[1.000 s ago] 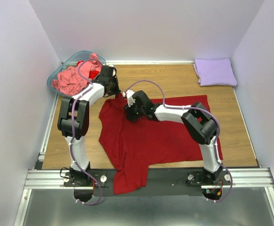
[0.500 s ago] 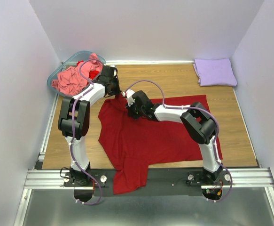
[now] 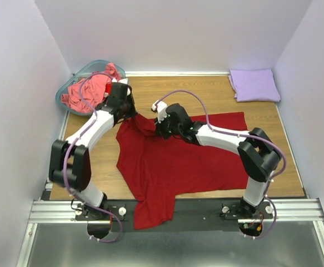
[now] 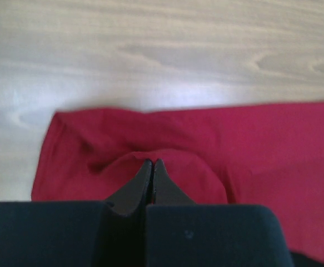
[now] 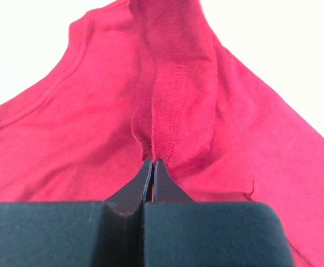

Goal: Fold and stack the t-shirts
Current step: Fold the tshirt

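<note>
While the dark red t-shirt (image 3: 178,167) is mostly flat on the middle of the table (image 3: 206,94), its far-left part is bunched up where both arms have hold of it. The left jaws are fully closed at about 11 o'clock from the shirt's centre. In the wrist view their tips sit right in a hump of red cloth, so it looks like they've pinched the edge there. The right jaws are just beside them, closer to 12 o'clock. They're also shut tight, with a raised ridge of fabric running straight into the tips. Between the two grips the cloth is rumpled and lifted a little.

The rest of the shirt spreads out toward 3 and 4 o'clock. One flap of it hangs over the near edge at roughly 7 o'clock, across the metal rail (image 3: 217,210).

Stuff around: the teal basket (image 3: 61,95) sits in the far corner at 10 o'clock with the salmon-pink t-shirt (image 3: 86,92) heaped in it. The left arm (image 3: 95,125) runs just beside it, so that side is pretty crowded. The lavender t-shirt (image 3: 254,84) is folded flat at about 1 o'clock, well apart from everything else.

As for what's in the way, the right arm (image 3: 223,136) lies across the shirt's far-right part and hides a strip of it from above.
</note>
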Available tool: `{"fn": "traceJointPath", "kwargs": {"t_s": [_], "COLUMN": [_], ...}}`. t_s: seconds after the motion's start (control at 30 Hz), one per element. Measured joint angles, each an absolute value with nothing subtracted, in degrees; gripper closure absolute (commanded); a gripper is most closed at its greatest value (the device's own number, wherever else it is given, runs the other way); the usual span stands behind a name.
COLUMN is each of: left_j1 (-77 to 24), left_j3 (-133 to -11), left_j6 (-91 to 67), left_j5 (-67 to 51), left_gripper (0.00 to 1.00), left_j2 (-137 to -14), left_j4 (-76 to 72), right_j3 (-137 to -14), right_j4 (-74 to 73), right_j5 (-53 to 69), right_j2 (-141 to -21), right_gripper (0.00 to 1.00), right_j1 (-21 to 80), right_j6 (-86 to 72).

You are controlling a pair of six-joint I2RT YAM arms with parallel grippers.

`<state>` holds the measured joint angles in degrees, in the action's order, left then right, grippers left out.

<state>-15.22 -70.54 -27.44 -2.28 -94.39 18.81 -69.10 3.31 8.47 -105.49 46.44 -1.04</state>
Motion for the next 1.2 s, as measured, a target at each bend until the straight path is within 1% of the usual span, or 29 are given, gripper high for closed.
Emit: {"fn": "traceJointPath", "kwargs": {"t_s": [0.17,0.4,0.53,0.7,0.9,1.2], "left_j1": [-17.4,-17.8,-18.6,-19.7,-20.4,-21.0], "left_j3": [-60.9,-50.3,-45.5,-38.9,-36.3,-36.7], "left_j6": [-29.2,-32.8,-35.3,-38.3,-40.6,-42.1], "left_j5": [-2.2,-2.2,-2.3,-2.8,-3.6,-3.7], "left_gripper": [1.00,1.00,1.00,1.00,1.00,1.00], "left_j2": [-84.5,-73.9,-69.1,-66.6,-66.6,-62.7], "left_j4": [19.1,21.4,21.6,21.3,21.0,22.7], "right_j3": [-65.5,-61.7,-61.5,-61.5,-61.5,-61.5], "right_j4": [1.6,-1.4,-1.8,-2.0,-2.6,-3.2], "right_j5": [9.8,9.8,9.7,9.3,7.7,6.5], "right_j2": [-102.4,-101.9,-101.9,-102.5,-102.5,-102.5], "right_gripper": [0.99,0.99,0.99,0.99,0.99,0.99], "right_j1": [46.4,46.4,46.4,46.4,46.4,46.4], "right_j6": [-0.7,1.2,2.0,2.7,3.6,4.8]}}
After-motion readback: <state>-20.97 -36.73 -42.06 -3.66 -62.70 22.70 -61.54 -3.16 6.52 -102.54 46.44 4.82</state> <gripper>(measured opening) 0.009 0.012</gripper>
